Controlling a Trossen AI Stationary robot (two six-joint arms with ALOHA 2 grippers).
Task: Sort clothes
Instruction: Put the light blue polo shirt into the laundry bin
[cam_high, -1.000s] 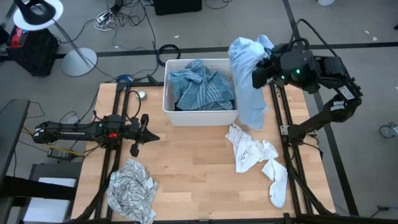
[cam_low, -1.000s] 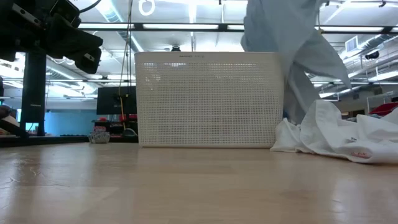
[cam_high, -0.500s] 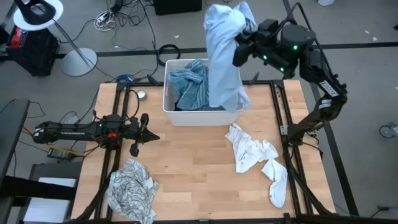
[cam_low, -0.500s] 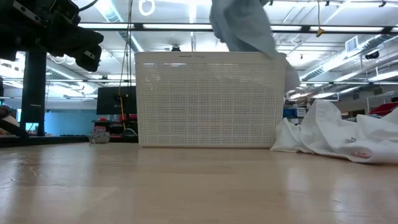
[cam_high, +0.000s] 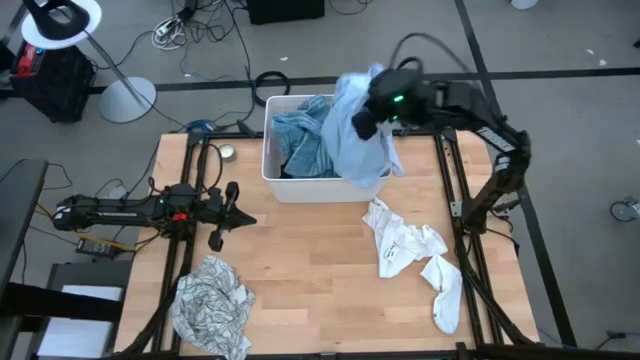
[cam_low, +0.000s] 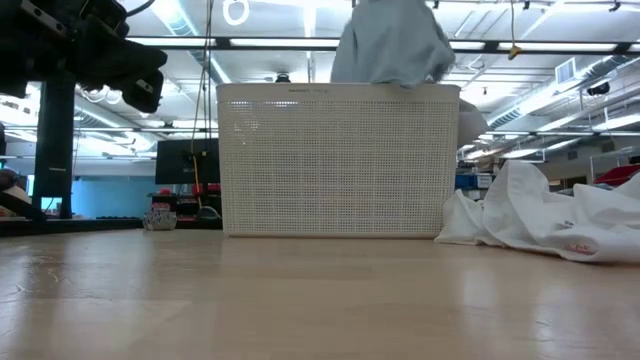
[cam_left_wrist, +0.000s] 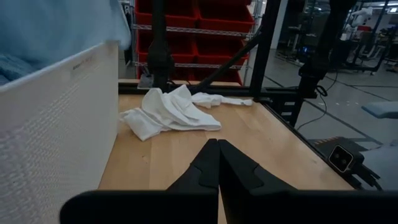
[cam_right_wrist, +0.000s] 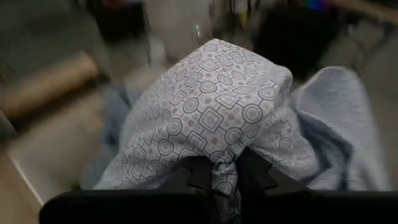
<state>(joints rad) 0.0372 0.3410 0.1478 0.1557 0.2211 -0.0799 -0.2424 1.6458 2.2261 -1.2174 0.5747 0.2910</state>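
My right gripper (cam_high: 368, 115) is over the right part of the white tub (cam_high: 272, 170) and is shut on a light-blue shirt (cam_high: 352, 140). The shirt shows above the tub's rim in the low view (cam_low: 390, 45). Teal shirts (cam_high: 300, 135) lie in the tub. A white garment (cam_high: 405, 245) and white socks (cam_high: 445, 295) lie on the table's right half. A white-grey patterned top (cam_high: 210, 305) lies at the near left. My left gripper (cam_high: 245, 219) is shut and empty at the table's left, its fingers (cam_left_wrist: 217, 162) pointing right. My right gripper pinches a bunched fold of the light-blue shirt (cam_right_wrist: 214, 158) between its two fingers (cam_right_wrist: 252, 174), several layers together. The cloth billows up over the fingers and hangs slack below them. Its lower part lies in the tub and over the tub's right rim (cam_high: 385, 165).
The tub stands at the table's far middle. Black frame rails run along the table's left and right sides (cam_high: 465, 250). Bare wood (cam_high: 310, 270) lies between the patterned top and the white garment. Shelves and stands show beyond the table.
My right gripper has gone from beyond the tub's right side toward the table's left and down, to a place over the tub. The light-blue shirt, which hung long outside the tub's right wall, has swung over the rim and sunk into the tub, bunching up.
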